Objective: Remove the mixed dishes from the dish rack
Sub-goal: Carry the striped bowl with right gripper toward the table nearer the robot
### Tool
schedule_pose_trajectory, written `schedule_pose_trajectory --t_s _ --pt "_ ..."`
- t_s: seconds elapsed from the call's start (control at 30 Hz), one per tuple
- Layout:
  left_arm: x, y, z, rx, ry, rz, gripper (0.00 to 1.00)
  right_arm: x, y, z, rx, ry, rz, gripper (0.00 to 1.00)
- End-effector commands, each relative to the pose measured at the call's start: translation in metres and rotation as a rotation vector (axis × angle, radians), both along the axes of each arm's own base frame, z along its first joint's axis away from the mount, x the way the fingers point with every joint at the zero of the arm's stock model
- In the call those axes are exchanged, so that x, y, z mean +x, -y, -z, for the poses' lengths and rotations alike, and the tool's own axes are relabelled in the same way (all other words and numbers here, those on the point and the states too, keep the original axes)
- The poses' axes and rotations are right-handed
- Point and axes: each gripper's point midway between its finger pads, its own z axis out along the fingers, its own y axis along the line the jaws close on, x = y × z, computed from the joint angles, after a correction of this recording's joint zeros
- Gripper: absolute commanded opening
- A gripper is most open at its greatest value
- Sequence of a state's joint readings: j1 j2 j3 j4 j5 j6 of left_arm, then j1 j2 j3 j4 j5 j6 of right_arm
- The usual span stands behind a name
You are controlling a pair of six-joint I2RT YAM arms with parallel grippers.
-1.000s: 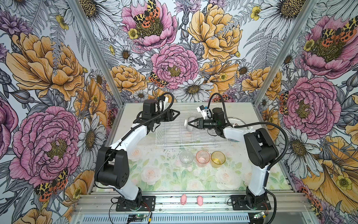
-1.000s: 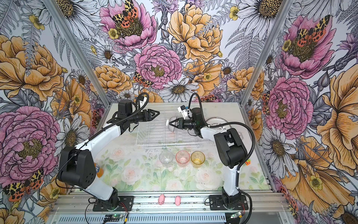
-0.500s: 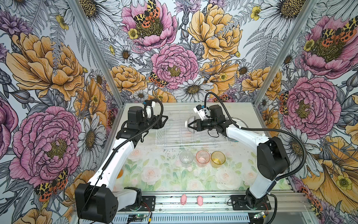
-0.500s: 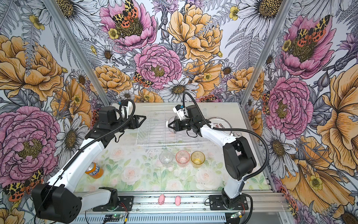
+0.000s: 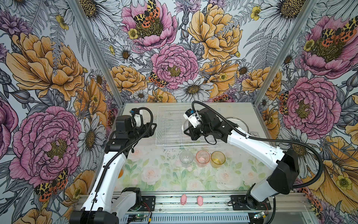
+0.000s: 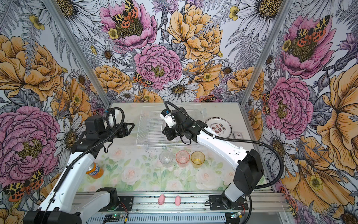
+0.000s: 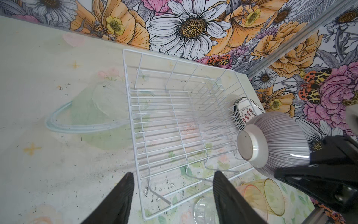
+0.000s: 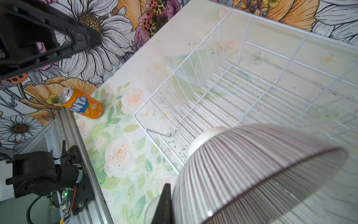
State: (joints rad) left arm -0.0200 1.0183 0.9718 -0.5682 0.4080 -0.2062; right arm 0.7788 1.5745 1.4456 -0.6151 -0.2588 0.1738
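The dish rack (image 5: 168, 133) (image 6: 148, 133), a white wire basket, stands at the back middle with nothing inside it in both top views. My right gripper (image 5: 187, 132) (image 6: 164, 132) is shut on the rim of the ribbed grey bowl (image 5: 185, 125) (image 7: 277, 141) (image 8: 251, 164), held tilted above the rack's middle. Only one right finger (image 8: 166, 195) shows. My left gripper (image 5: 153, 128) (image 6: 132, 128) (image 7: 173, 174) hangs open and empty just left of the rack (image 7: 164, 120). A stack of plates (image 6: 219, 128) (image 7: 247, 114) lies right of the rack. Clear (image 5: 186, 157), pink (image 5: 202, 157) and amber (image 5: 218, 158) tumblers stand in a row in front.
An orange Fanta can (image 6: 95, 170) (image 8: 81, 103) stands at the left, near my left arm. Two pink pig figures (image 5: 183, 199) sit on the front metal rail. A small white card (image 6: 236, 134) lies beside the plates.
My left gripper has drawn back leftward off the rack and its jaws have spread wider. My right arm has changed pose while the bowl stays held over the rack's middle.
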Motion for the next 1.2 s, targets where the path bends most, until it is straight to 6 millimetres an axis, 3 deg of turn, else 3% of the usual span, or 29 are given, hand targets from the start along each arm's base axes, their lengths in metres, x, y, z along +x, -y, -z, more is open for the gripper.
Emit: schedule_pose_trajectory --t_s 0.0,0.3,0.6,1.17 --pt "-0.004 -0.004 0.011 0.01 -0.029 0.01 0.67 -0.018 0.002 -0.015 -0.132 0.125 -0.018 0.0" --pt "0.003 -0.017 0.015 -0.011 -0.052 0.008 0.67 -0.077 -0.03 -0.006 -0.306 0.227 -0.182 0.0" --pt "0.008 -0.033 0.027 -0.042 -0.091 -0.036 0.68 -0.137 -0.06 0.038 -0.65 0.352 -0.419 0.0" --pt "0.012 -0.053 0.019 -0.112 -0.052 -0.091 0.68 -0.174 -0.074 0.097 -0.975 0.474 -0.706 0.0"
